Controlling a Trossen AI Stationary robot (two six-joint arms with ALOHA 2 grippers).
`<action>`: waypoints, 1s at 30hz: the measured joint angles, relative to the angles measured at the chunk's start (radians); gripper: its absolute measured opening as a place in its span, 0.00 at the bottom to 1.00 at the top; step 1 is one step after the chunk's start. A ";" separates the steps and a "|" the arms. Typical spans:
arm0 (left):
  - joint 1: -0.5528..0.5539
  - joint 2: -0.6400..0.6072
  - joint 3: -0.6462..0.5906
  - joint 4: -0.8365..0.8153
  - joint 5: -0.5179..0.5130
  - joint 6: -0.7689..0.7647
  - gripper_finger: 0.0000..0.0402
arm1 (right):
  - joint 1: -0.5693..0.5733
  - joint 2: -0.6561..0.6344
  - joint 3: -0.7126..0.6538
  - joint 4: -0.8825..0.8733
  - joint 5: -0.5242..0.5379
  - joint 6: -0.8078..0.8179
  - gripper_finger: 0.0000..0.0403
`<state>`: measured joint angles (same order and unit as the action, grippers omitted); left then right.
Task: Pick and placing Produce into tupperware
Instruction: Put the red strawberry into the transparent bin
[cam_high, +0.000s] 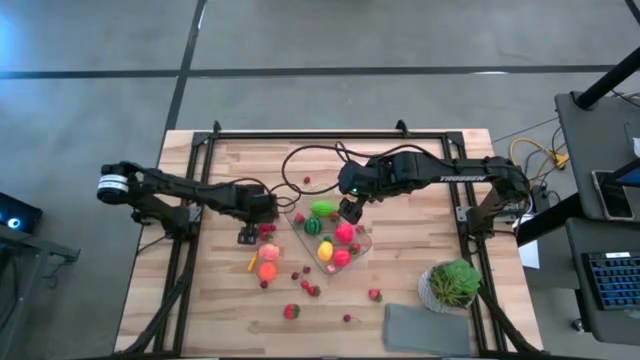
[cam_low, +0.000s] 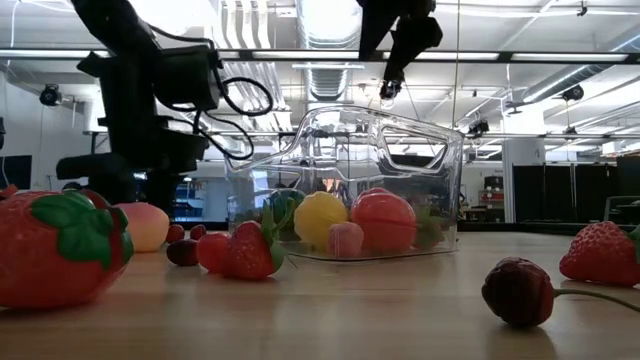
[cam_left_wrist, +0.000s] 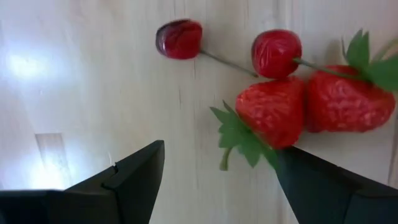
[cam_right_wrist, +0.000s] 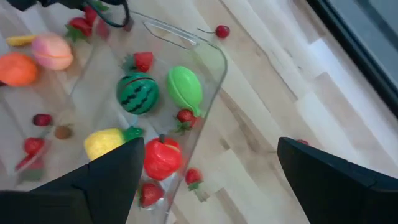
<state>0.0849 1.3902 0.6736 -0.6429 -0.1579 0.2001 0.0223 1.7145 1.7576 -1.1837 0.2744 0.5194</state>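
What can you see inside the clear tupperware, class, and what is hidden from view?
Inside the tupperware: a toy watermelon, a green fruit, a yellow fruit, a red fruit and small strawberries. The right tool's fingers cover the tub's near end.

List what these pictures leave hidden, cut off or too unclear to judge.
- Low view: the right end effector is cut off by the top edge; the tupperware wall blurs the produce behind it.
- Left wrist view: the right strawberry runs off the frame edge.
- Right wrist view: the open right end effector has its fingers covering part of the tupperware.
- High view: loose berries are too small to identify.
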 joint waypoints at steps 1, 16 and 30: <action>0.000 0.001 0.001 0.009 0.000 0.000 0.70 | -0.001 0.000 -0.001 -0.004 0.008 0.000 0.89; -0.001 -0.030 0.044 0.044 0.162 0.015 0.70 | -0.003 -0.001 -0.011 -0.040 0.014 -0.022 0.89; -0.001 0.028 0.041 0.094 0.219 0.016 0.70 | -0.003 -0.001 -0.013 -0.040 0.015 -0.022 0.89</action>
<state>0.0837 1.4186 0.7147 -0.5493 0.0612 0.2164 0.0190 1.7138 1.7443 -1.2236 0.2890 0.4973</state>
